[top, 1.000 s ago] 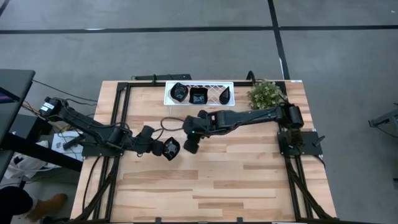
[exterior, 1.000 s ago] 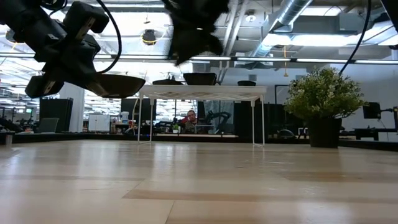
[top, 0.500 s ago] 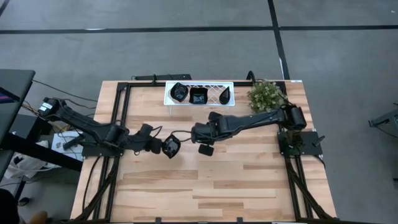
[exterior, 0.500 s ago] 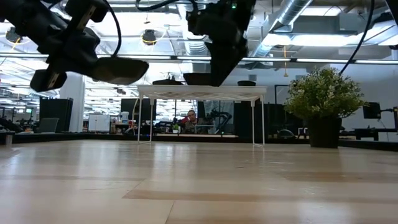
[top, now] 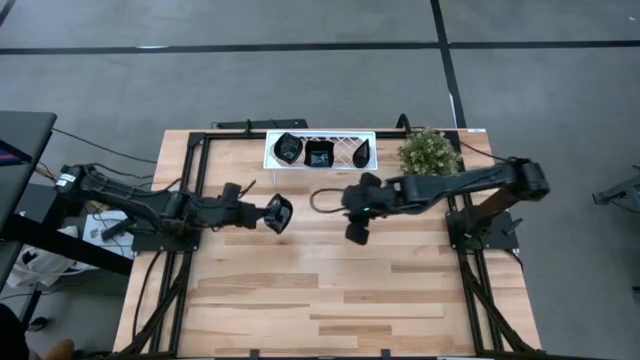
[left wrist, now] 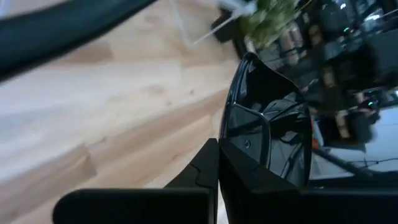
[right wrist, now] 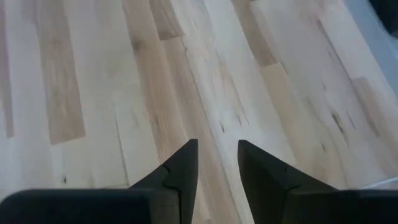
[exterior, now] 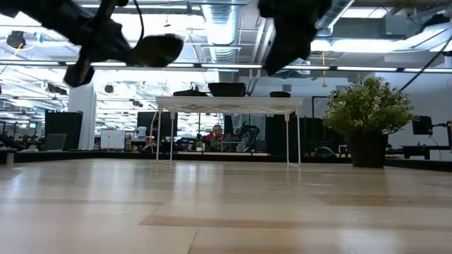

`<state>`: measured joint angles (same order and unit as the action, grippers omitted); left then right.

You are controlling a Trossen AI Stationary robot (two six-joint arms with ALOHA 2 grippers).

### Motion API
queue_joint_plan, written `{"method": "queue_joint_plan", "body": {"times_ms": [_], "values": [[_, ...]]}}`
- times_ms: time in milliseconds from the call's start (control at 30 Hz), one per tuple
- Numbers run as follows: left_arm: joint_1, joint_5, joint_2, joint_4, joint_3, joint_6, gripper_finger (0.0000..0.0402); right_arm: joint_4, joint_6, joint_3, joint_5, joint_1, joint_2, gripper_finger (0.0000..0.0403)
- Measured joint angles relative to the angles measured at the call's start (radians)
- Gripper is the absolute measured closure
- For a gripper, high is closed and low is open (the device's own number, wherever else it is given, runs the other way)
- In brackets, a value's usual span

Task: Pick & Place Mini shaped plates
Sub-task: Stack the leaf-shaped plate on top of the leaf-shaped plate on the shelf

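Note:
My left gripper (top: 262,213) hangs over the table's left half, shut on a glossy black mini shaped plate (top: 278,213), squarish with a wavy rim (left wrist: 267,118). In the low view this plate (exterior: 157,49) sits high above the wood. My right gripper (top: 356,233) hangs open over the table's middle right with nothing between its fingers (right wrist: 217,163). Three more black plates (top: 288,148) (top: 319,155) (top: 363,152) lie in the white lattice tray (top: 343,140) at the far edge. My left gripper pinches the plate's rim at the edge nearest the wrist (left wrist: 231,144) between its two fingers. The fingers come from the table's left, slanting a little downward. The plate sticks out beyond the fingertips, tilted on edge and lifted clear of the table.
The tray stands on thin legs (exterior: 229,106) above the wood. A green plant in a dark pot (top: 428,152) (exterior: 367,106) stands right of it at the far right corner. Bare wood spreads over the table's near half (top: 330,300).
My left gripper has risen and gone toward the far edge with the plate, which stays clear of the table. My right gripper has drawn away from the plate toward the table's right edge.

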<state>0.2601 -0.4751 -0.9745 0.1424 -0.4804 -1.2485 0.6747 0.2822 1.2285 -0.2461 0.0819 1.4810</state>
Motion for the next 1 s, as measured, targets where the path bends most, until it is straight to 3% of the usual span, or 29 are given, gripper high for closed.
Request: {"method": "queue_joint_plan", "body": {"times_ms": [233, 600, 1000], "values": [[-0.117, 0.000, 0.000, -0.002, -0.111, 0.126, 0.0396, -0.187, 0.052, -0.243, 0.065, -0.020, -0.209, 0.0295], [-0.351, 0.169, -0.078, 0.020, -0.302, 0.261, 0.0399, -0.364, 0.073, -0.474, 0.096, -0.020, -0.448, 0.0295], [-0.571, 0.330, -0.293, 0.397, -0.579, 0.315, 0.0399, -0.404, 0.127, -0.637, 0.100, -0.018, -0.692, 0.0295]]}}
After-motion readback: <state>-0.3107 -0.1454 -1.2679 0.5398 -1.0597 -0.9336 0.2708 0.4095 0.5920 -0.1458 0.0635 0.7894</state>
